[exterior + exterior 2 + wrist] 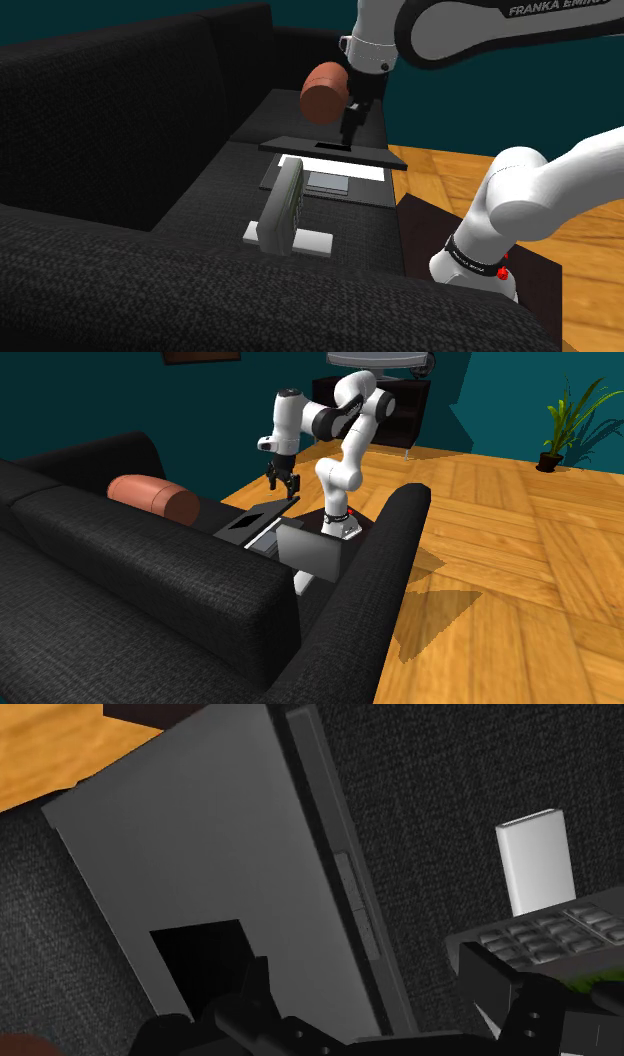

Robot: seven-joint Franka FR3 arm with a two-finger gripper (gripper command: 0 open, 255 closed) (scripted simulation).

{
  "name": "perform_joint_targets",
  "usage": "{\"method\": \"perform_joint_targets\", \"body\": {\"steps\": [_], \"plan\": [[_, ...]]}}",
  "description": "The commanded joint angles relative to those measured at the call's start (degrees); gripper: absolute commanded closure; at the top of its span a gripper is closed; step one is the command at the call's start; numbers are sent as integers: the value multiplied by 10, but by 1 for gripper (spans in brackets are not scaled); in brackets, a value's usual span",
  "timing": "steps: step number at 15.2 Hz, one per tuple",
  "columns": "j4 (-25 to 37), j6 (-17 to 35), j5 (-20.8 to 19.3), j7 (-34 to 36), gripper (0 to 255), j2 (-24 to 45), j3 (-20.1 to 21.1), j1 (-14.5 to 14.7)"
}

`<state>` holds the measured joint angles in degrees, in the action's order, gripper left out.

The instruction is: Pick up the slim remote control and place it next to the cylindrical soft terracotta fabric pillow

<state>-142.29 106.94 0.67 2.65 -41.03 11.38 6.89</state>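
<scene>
Nothing is done yet. The fingers point(350, 128) stand apart and empty above a flat dark slab point(330, 152) on the sofa point(120, 120). In the shoulder view the grey calculator point(284, 205) leans at their 7 o'clock, well apart, and the terracotta pillow point(324, 90) sits near at 10 o'clock. The grasp, the carry and the placing are all left.

A black sofa point(100, 110) stands before a teal wall point(80, 392). 1 flat grey laptop point(200, 854) lies on its seat. Beside the sofa runs a wooden floor point(520, 552), with 1 potted plant point(570, 417) far off by the wall.
</scene>
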Motion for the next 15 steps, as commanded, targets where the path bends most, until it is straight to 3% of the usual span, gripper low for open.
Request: {"method": "perform_joint_targets", "body": {"steps": [1,9,15], "plan": [[-10,23,11,22,0,16,24,10],[-31,120,37,103,0,102,115,40],[-19,193,28,175,0,196,189,47]]}}
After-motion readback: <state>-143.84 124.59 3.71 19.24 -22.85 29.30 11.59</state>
